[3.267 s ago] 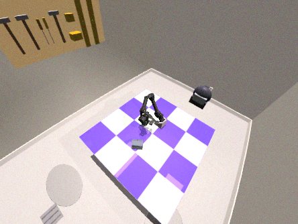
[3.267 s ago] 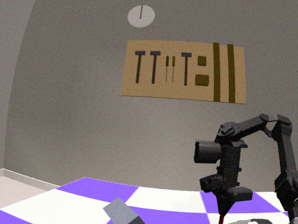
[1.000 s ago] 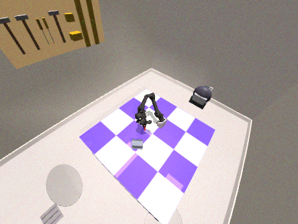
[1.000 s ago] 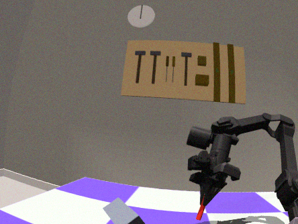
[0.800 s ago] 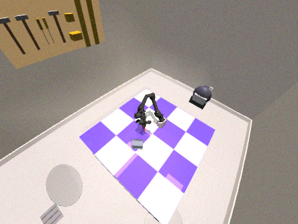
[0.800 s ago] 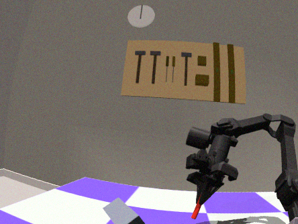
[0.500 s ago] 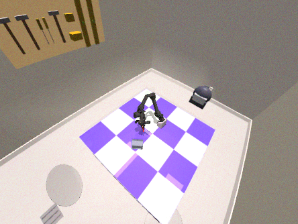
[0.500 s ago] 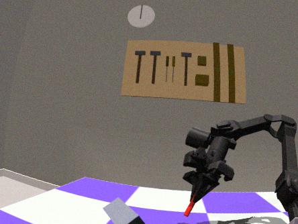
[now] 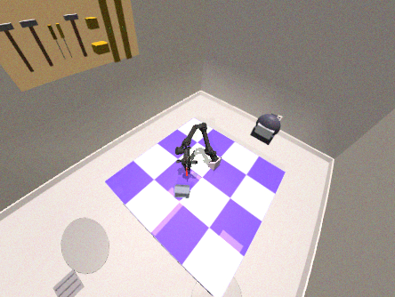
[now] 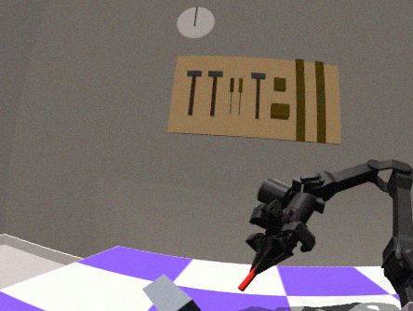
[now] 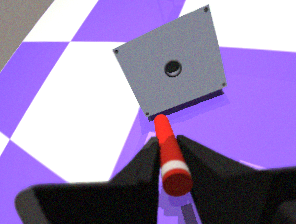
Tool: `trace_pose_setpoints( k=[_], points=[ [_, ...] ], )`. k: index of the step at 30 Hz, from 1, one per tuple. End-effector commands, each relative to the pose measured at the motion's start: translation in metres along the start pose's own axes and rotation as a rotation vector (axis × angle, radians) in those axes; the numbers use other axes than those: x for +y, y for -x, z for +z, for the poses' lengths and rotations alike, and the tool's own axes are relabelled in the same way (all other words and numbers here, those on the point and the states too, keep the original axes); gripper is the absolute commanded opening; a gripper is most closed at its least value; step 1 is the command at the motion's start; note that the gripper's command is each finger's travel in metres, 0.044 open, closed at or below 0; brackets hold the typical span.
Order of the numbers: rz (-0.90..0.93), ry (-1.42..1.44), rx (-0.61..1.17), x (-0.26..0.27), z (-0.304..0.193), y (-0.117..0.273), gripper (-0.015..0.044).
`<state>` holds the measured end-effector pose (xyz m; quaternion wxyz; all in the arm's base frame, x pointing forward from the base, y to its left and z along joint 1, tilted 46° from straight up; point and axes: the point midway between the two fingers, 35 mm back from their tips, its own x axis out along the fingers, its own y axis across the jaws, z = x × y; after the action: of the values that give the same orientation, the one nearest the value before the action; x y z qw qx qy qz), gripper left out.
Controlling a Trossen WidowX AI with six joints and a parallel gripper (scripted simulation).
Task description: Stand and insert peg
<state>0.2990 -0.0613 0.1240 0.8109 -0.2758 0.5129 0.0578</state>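
The hand (image 9: pixel 187 170) (image 10: pixel 257 270) (image 11: pixel 166 141) is closed on the peg and tilted down toward the lower left in the exterior view.
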Motion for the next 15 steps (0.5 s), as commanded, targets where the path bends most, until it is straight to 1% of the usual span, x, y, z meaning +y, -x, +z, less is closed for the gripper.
trace_pose_setpoints(
  k=[1,4,15],
  points=[
    [-0.009,0.026,-0.054,-0.006,0.005,0.001,0.0000],
    [-0.018,0.042,-0.088,-0.010,0.009,0.002,0.0000],
    [-0.023,0.050,-0.103,-0.013,0.015,-0.009,0.0000]
  ],
)
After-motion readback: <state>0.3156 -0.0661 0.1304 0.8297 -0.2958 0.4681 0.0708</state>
